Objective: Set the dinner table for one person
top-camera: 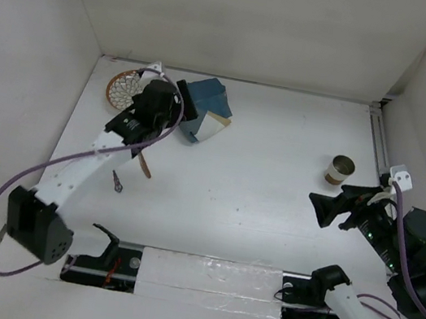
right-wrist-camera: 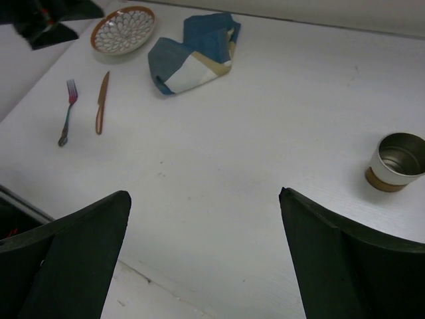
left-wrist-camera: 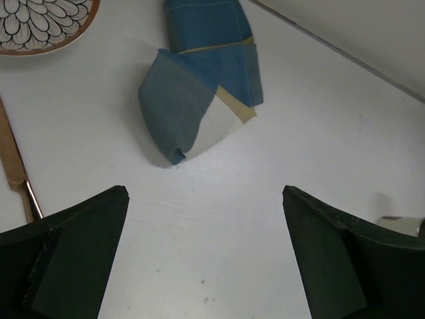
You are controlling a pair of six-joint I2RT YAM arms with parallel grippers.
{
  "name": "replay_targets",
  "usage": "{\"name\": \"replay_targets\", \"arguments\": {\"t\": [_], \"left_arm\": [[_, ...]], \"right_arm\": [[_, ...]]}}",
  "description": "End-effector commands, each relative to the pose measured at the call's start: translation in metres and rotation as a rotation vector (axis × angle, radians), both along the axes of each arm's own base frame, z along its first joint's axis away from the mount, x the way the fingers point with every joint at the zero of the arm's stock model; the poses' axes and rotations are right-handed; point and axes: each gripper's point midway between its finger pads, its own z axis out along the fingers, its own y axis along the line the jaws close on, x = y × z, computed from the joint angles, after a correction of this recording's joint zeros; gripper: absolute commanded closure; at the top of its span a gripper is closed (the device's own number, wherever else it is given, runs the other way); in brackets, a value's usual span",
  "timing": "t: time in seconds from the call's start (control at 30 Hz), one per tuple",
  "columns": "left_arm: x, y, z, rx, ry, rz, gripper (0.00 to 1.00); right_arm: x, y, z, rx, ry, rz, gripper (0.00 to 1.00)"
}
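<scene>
worktop [top-camera: 277,171]: white, flat, walled by white panels; it spreads beneath the 2 tools and carries everything else.
left tool [left-wrist-camera: 204,191]: fingers stand wide apart with nothing between them; it hangs over the far left part of the worktop, with bare white surface below the gap.
right tool [right-wrist-camera: 204,193]: fingers wide apart, empty; it hangs over the right side of the worktop, again with bare surface below the gap.
cloth [left-wrist-camera: 199,86]: blue and tan, folded and rumpled; it lies on the worktop just beyond the left tool's fingertips, apart from them.
plate [right-wrist-camera: 123,30]: petal pattern with a brown rim, in the far left corner, just beside the cloth.
knife [right-wrist-camera: 101,103]: copper-coloured, flat on the worktop nearer than the plate; in the top view the left arm hides part of it.
fork [right-wrist-camera: 68,113]: just left of the knife, roughly parallel, not touching it.
cup [top-camera: 341,170]: metal inside, white wall, brown base band; upright on the right side, near the right tool but apart from it.
</scene>
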Motion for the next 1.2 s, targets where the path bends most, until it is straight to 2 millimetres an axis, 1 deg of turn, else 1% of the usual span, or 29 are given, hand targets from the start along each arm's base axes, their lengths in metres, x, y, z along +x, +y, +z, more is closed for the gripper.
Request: {"name": "replay_targets", "arguments": {"t": [0.0,0.03,0.07,0.1,0.13,0.17,0.2,0.23,0.27,0.3,0.33,0.37,0.4,0.43,0.47,0.5,0.53,0.63,0.67,0.7,0.73,0.77,0.8,0.83,0.87,0.9,1.0,1.03,1.17], "left_arm": [[0.052,-0.006,0.009,-0.101,-0.051,-0.11,0.0],[0.064,-0.009,0.019,-0.106,-0.084,-0.133,0.0],[0.078,-0.012,0.002,-0.085,-0.05,-0.147,0.0],[0.089,-0.004,-0.003,-0.063,-0.04,-0.15,0.0],[0.099,-0.003,0.001,-0.08,-0.032,-0.167,0.0],[0.107,0.0,-0.008,-0.09,-0.009,-0.171,0.0],[0.118,0.004,-0.027,-0.102,0.026,-0.179,0.0],[0.128,0.016,-0.029,-0.123,0.016,-0.172,0.0],[0.135,0.01,-0.028,-0.145,-0.02,-0.233,0.0],[0.143,0.01,-0.042,-0.155,-0.004,-0.245,0.0],[0.146,0.011,-0.051,-0.154,0.01,-0.259,0.0],[0.15,0.011,-0.053,-0.169,0.011,-0.278,0.0],[0.152,0.011,-0.062,-0.161,0.028,-0.281,0.0],[0.157,0.01,-0.077,-0.161,0.051,-0.279,0.0],[0.162,0.011,-0.087,-0.17,0.058,-0.286,0.0],[0.165,0.009,-0.08,-0.174,0.039,-0.296,0.0],[0.168,0.007,-0.093,-0.17,0.054,-0.31,0.0],[0.178,0.002,-0.097,-0.172,0.05,-0.337,0.0],[0.183,0.002,-0.11,-0.165,0.07,-0.339,0.01],[0.186,0.002,-0.116,-0.155,0.083,-0.344,0.03],[0.192,0.001,-0.113,-0.155,0.072,-0.345,0.04],[0.193,0.001,-0.127,-0.156,0.104,-0.342,0.04],[0.194,0.001,-0.132,-0.157,0.115,-0.341,0.04],[0.196,0.001,-0.127,-0.156,0.103,-0.342,0.06],[0.196,-0.001,-0.134,-0.162,0.117,-0.35,0.14],[0.196,-0.001,-0.134,-0.162,0.117,-0.35,0.22],[0.195,-0.002,-0.129,-0.166,0.099,-0.361,0.51],[0.195,-0.002,-0.129,-0.166,0.099,-0.361,0.55],[0.195,-0.002,-0.129,-0.157,0.097,-0.364,0.58]], "right_arm": [[0.0,0.022,0.012,0.041,-0.044,0.114,0.0],[-0.004,0.022,0.013,0.046,-0.053,0.123,0.0],[-0.004,0.025,0.01,0.045,-0.044,0.138,0.0],[-0.008,0.023,0.012,0.05,-0.058,0.139,0.0],[-0.011,0.024,0.01,0.053,-0.062,0.151,0.0],[-0.011,0.026,0.006,0.051,-0.05,0.161,0.0],[-0.014,0.025,0.008,0.055,-0.064,0.162,0.0],[-0.017,0.027,0.004,0.057,-0.06,0.178,0.0],[-0.016,0.029,0.002,0.065,-0.052,0.186,0.0],[-0.02,0.03,0.003,0.069,-0.06,0.2,0.0],[-0.018,0.031,-0.001,0.066,-0.05,0.2,0.0],[-0.022,0.031,0.001,0.07,-0.058,0.213,0.0],[-0.021,0.032,-0.004,0.067,-0.047,0.213,0.0],[-0.022,0.033,-0.004,0.069,-0.047,0.222,0.0],[-0.022,0.033,-0.004,0.069,-0.047,0.222,0.0],[-0.024,0.032,-0.002,0.071,-0.056,0.223,0.0],[-0.024,0.032,-0.002,0.071,-0.056,0.223,0.0],[-0.02,0.033,-0.008,0.06,-0.049,0.224,0.0],[-0.02,0.033,-0.009,0.052,-0.054,0.225,0.0],[-0.019,0.034,-0.013,0.049,-0.044,0.225,0.0],[-0.02,0.035,-0.013,0.051,-0.043,0.235,0.0],[-0.02,0.035,-0.013,0.042,-0.049,0.237,0.0],[-0.019,0.035,-0.016,0.04,-0.04,0.237,0.0],[-0.019,0.035,-0.016,0.04,-0.04,0.237,0.0],[-0.017,0.033,-0.017,0.03,-0.046,0.225,0.0],[-0.015,0.034,-0.016,0.03,-0.046,0.225,0.0],[-0.011,0.036,-0.018,0.028,-0.04,0.225,0.0],[-0.011,0.036,-0.018,0.028,-0.04,0.225,0.0],[-0.009,0.038,-0.015,0.032,-0.048,0.234,0.0]]}}
